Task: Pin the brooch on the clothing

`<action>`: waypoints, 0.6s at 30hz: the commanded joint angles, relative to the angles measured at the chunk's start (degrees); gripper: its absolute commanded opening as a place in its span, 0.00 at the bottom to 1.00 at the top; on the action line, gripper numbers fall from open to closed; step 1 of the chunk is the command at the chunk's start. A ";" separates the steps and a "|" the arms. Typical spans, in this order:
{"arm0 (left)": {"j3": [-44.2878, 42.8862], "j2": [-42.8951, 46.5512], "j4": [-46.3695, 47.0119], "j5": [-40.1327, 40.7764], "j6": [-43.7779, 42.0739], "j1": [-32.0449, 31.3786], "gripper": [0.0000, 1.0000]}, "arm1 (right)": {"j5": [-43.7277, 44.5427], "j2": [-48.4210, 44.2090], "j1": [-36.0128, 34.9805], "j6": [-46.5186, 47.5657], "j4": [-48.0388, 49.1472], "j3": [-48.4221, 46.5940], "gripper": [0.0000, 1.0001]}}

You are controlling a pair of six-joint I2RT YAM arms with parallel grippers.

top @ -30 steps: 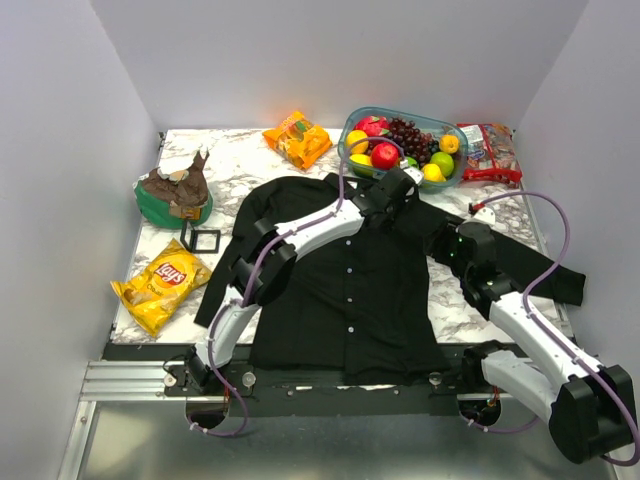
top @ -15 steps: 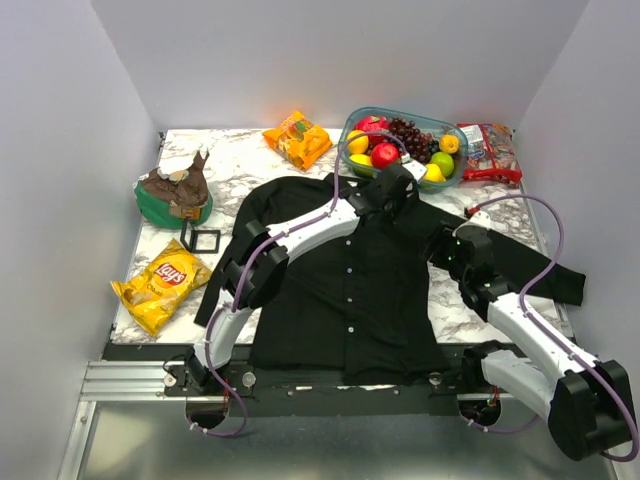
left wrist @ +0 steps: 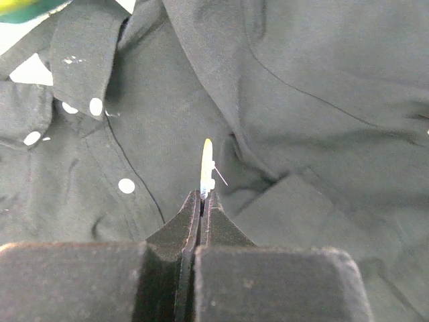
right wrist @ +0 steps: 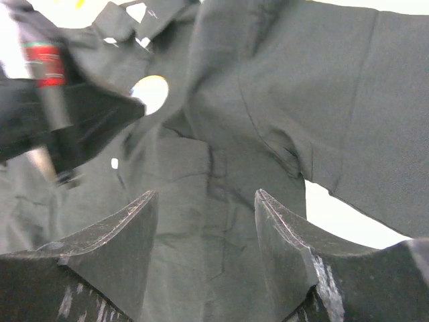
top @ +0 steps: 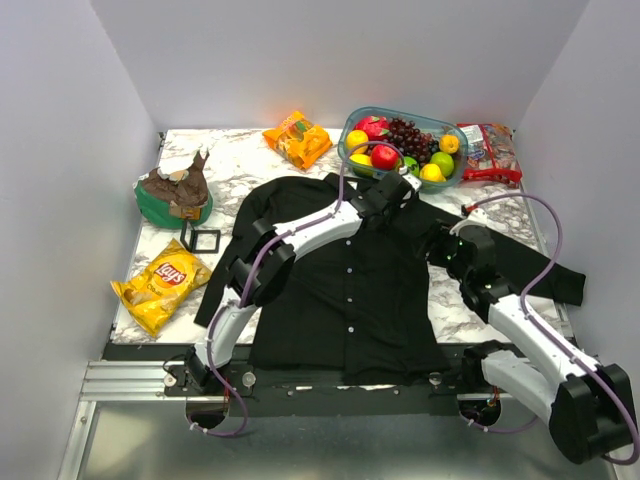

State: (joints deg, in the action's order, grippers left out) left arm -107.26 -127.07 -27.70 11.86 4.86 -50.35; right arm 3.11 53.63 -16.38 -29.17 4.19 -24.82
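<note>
From above, the clothing [top: 350, 290] is seen spread on the tabletop [top: 230, 160], the left fingers [top: 398, 190] over its chest and the right fingers [top: 450, 245] nearby. At the left wrist, the brooch [left wrist: 206, 168] is pinched edge-on between closed fingers above the chest pocket [left wrist: 301, 215]; at the right wrist, the fingers are spread wide, empty.

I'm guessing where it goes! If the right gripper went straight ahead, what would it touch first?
The right gripper would probably meet the black shirt near its chest pocket, though depth is unclear; the brooch sits off to one side.
</note>
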 commanded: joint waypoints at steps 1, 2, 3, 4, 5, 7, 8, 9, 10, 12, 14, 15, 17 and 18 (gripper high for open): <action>-3.91 -5.64 -5.25 6.68 -2.49 -1.07 0.00 | 0.31 -6.24 0.47 -0.72 -2.07 1.35 0.67; -4.35 -6.17 -5.60 7.21 -2.58 -1.24 0.00 | 0.23 -7.21 0.47 -0.71 -2.60 1.61 0.67; -5.75 -7.31 -6.13 8.43 -2.67 -1.33 0.00 | 0.14 -9.22 0.56 -0.54 -3.04 1.70 0.67; -6.46 -7.84 -6.66 9.14 -2.84 -1.42 0.00 | 0.05 -9.94 0.47 -0.54 -4.00 1.70 0.67; -7.08 -8.46 -7.27 9.84 -3.02 -1.42 0.00 | -0.21 -10.90 0.47 -0.54 -4.10 1.70 0.67; -8.57 -9.60 -7.54 11.69 -3.80 -1.51 0.00 | -0.56 -13.18 0.56 -0.63 -6.19 1.70 0.67; -8.92 -9.87 -7.54 11.96 -4.16 -1.60 0.00 | -0.91 -13.81 0.47 -0.71 -6.64 1.70 0.67; -9.71 -10.48 -7.54 12.40 -4.33 -1.68 0.00 | -0.92 -14.59 0.56 -0.71 -6.99 1.70 0.67; -10.24 -11.01 -7.71 12.92 -4.51 -1.77 0.00 | -0.92 -15.99 0.47 -0.89 -7.69 1.79 0.67; -11.99 -12.41 -8.15 13.28 -4.60 -1.86 0.00 | -0.66 -17.58 0.47 -0.98 -8.49 1.97 0.67; -12.97 -13.03 -8.24 13.72 -4.60 -2.12 0.00 | -0.48 -19.34 0.47 -0.72 -9.28 2.32 0.67; -13.75 -13.90 -8.33 14.07 -4.60 -2.30 0.00 | -0.22 -19.70 0.47 -0.63 -9.72 2.32 0.67; -14.81 -14.61 -8.77 15.47 -6.62 -2.82 0.00 | 0.22 -20.49 0.47 -0.36 -11.04 2.32 0.67; -16.04 -15.75 -9.21 16.00 -7.32 -3.00 0.00 | 0.31 -21.01 0.47 -0.36 -11.48 2.32 0.67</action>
State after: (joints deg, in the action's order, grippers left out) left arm -119.92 -139.41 -34.44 23.79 0.34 -52.21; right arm 3.09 34.35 -16.38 -29.91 -3.38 -23.49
